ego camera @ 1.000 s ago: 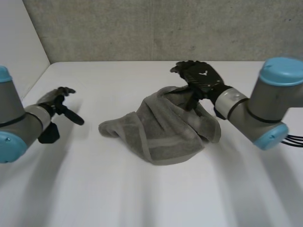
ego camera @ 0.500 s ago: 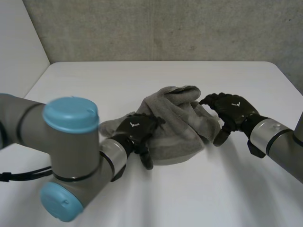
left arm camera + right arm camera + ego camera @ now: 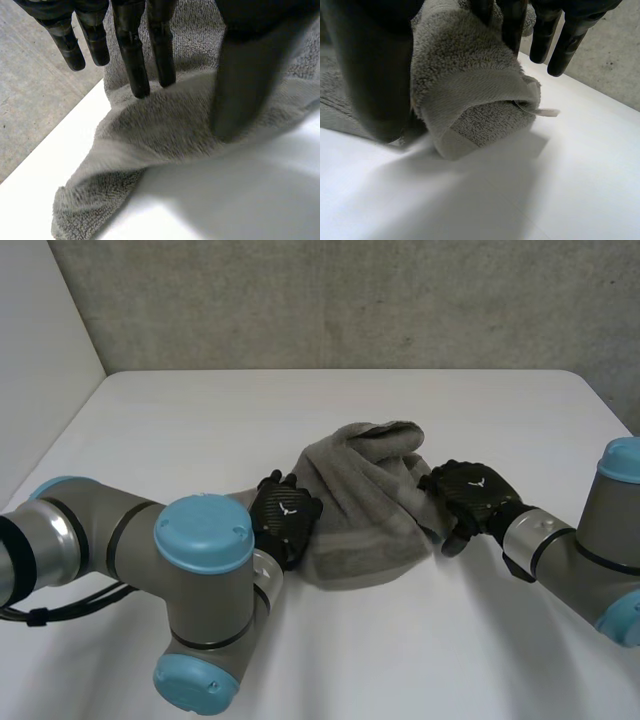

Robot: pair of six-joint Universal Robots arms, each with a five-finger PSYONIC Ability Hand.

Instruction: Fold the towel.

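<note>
A grey towel lies crumpled in a heap in the middle of the white table. My left hand rests on its near left edge. In the left wrist view the fingers reach straight over the towel, two tips touching a fold, with the thumb well apart. My right hand is at the towel's right edge. There a rolled hem of the towel lies between the thumb and the straight fingers, and a small white label sticks out.
A grey concrete wall runs along the table's far edge and a white wall stands at the left. My bulky left arm crosses the near left part of the table. Bare table stretches in front of the towel.
My left arm swung in from the far left onto the towel's left edge. My right hand came down from the towel's raised top to its right edge.
</note>
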